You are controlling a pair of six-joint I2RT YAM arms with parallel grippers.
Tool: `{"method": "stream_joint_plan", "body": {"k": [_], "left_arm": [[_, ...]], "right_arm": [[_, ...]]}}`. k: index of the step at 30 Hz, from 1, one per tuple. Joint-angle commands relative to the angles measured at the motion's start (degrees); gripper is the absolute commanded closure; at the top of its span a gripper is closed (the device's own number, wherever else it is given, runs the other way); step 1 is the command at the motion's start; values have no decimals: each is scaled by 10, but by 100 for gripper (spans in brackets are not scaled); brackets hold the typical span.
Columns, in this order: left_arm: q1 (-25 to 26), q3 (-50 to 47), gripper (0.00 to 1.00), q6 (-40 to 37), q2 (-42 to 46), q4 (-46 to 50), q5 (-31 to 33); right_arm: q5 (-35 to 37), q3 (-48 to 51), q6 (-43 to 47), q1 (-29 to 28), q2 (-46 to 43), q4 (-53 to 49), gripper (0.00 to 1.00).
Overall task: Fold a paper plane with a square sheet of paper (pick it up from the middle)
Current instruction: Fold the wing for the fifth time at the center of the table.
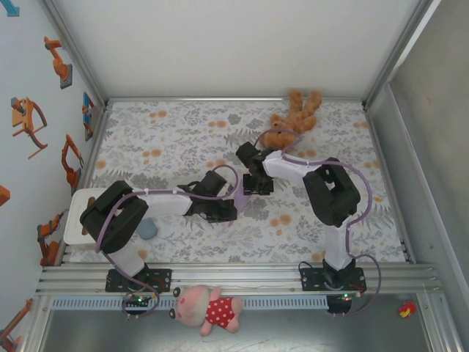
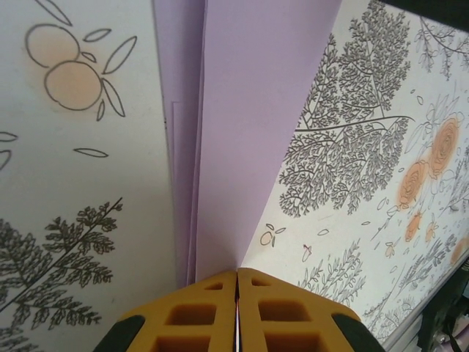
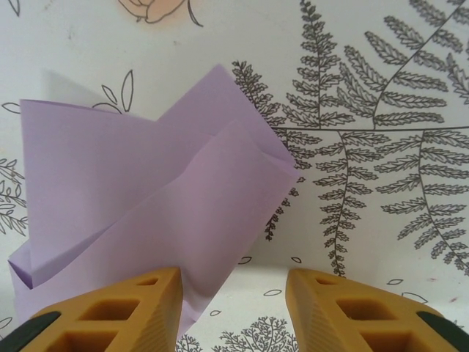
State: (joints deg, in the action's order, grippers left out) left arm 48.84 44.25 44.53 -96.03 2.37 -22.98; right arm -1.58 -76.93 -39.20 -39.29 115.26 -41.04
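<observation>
The square sheet of paper [image 3: 146, 198] is pale lilac and folded into overlapping flaps with creases. It lies between the two grippers on the flowered table cloth [image 1: 183, 139]. My left gripper [image 2: 237, 273] is shut on the narrow end of the folded paper [image 2: 249, 132], and the layers fan away from its yellow fingers. My right gripper [image 3: 233, 273] is open. One flap reaches down beside its left finger [image 3: 139, 308], and the gap between the fingers holds nothing. In the top view the paper [image 1: 241, 196] shows between the left gripper [image 1: 226, 209] and the right gripper [image 1: 256, 185].
A brown teddy bear [image 1: 294, 117] lies at the back of the table, close behind the right arm. A small grey-blue pad [image 1: 149, 229] and a white tray [image 1: 75, 213] sit at the near left. A pink pig toy [image 1: 209, 309] lies in front of the rail.
</observation>
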Motion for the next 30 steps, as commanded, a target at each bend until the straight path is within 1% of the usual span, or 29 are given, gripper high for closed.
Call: {"method": "stream_joint_plan", "body": {"k": [1, 6, 18, 25, 30], "left_arm": [[5, -16, 91, 4, 24, 26, 2], [9, -19, 90, 0, 39, 29, 2], [19, -15, 87, -2, 38, 24, 1], [21, -12, 87, -2, 31, 19, -3], [21, -19, 89, 0, 24, 25, 11]], "right_arm": [[-20, 40, -7, -13, 115, 64, 57], [-19, 34, -10, -13, 123, 60, 56], [-21, 32, -13, -14, 131, 58, 54], [-21, 28, -13, -13, 137, 54, 54], [-20, 27, -13, -13, 139, 53, 54]]}}
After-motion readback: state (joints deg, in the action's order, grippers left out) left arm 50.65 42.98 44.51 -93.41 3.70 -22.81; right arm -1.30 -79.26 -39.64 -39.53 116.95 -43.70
